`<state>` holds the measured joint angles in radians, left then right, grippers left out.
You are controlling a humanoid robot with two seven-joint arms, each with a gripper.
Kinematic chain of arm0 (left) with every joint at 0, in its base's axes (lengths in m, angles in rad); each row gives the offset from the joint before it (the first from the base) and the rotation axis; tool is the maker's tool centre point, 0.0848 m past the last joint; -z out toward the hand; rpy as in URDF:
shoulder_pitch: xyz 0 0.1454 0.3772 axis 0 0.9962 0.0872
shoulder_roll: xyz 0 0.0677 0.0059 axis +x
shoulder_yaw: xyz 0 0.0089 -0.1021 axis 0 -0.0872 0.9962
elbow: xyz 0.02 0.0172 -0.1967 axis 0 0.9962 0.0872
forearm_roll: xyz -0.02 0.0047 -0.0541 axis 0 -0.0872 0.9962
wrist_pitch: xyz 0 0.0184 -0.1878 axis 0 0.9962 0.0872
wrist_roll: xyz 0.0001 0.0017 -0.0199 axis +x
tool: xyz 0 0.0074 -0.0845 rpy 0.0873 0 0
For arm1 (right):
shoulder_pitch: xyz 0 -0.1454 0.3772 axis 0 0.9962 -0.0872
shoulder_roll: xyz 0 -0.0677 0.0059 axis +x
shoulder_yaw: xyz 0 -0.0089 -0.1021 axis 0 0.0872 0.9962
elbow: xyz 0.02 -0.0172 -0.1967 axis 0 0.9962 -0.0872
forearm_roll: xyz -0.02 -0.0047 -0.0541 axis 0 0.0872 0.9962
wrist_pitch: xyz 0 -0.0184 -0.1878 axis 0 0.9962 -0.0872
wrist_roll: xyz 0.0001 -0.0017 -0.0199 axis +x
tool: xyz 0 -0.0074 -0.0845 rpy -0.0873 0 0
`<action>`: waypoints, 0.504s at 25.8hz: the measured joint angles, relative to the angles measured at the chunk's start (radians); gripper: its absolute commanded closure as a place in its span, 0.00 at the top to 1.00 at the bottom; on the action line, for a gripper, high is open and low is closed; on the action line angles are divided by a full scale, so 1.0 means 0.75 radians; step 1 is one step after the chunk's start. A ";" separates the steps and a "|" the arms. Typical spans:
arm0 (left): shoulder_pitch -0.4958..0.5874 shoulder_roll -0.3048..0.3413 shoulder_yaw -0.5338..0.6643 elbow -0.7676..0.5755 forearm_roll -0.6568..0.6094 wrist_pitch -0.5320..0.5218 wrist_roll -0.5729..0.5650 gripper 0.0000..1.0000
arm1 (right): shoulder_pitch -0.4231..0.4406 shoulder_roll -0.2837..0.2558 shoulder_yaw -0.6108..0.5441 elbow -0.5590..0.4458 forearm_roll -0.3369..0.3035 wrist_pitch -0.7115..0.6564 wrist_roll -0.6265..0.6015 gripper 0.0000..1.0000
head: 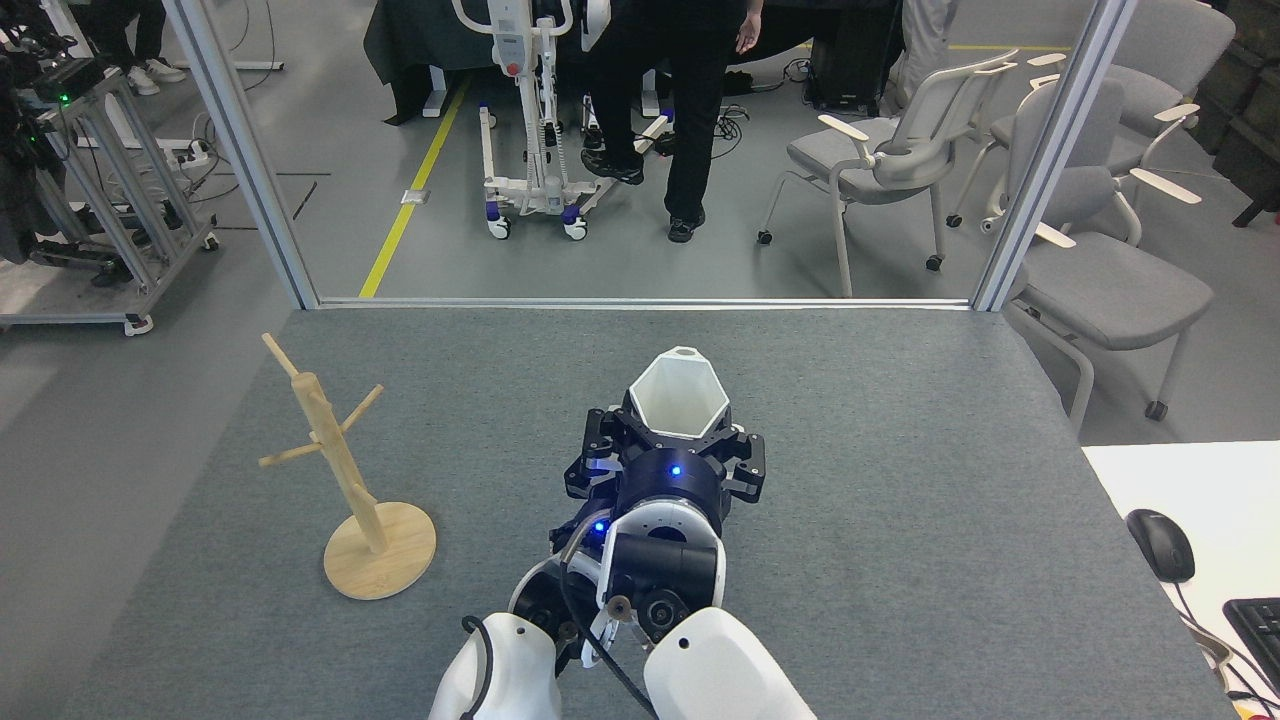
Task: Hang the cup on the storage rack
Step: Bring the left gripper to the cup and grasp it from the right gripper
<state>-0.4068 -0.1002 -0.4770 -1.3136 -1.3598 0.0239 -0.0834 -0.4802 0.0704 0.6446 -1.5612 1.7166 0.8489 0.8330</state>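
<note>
The white faceted cup is held above the middle of the grey table, its hexagonal mouth facing me. My right gripper is shut on the cup's lower body, with dark fingers on both sides. Just left of the right wrist and mostly hidden under it is my left gripper; its jaws are not readable. The wooden storage rack stands upright on its round base at the left of the table. It is well apart from the cup, and its pegs are bare.
The grey felt table ends at a metal frame rail on the far side. A white desk with a mouse and a keyboard lies at the right. Beyond the table are chairs, a wheeled lift stand and a standing person's legs.
</note>
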 measured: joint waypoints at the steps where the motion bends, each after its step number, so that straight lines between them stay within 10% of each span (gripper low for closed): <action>1: 0.000 0.000 0.000 0.000 0.000 0.000 -0.001 0.43 | 0.000 -0.001 0.000 0.001 0.000 0.000 0.002 0.10; 8: -0.001 0.010 -0.002 0.000 -0.001 -0.003 -0.040 0.12 | 0.000 -0.009 0.000 0.027 0.000 -0.013 0.011 0.98; 13: 0.006 0.018 -0.001 -0.007 -0.001 -0.038 -0.043 0.00 | 0.000 -0.011 -0.001 0.033 0.005 -0.012 0.016 0.99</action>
<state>-0.4024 -0.0865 -0.4781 -1.3186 -1.3606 -0.0043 -0.1160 -0.4801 0.0624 0.6440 -1.5365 1.7206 0.8396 0.8447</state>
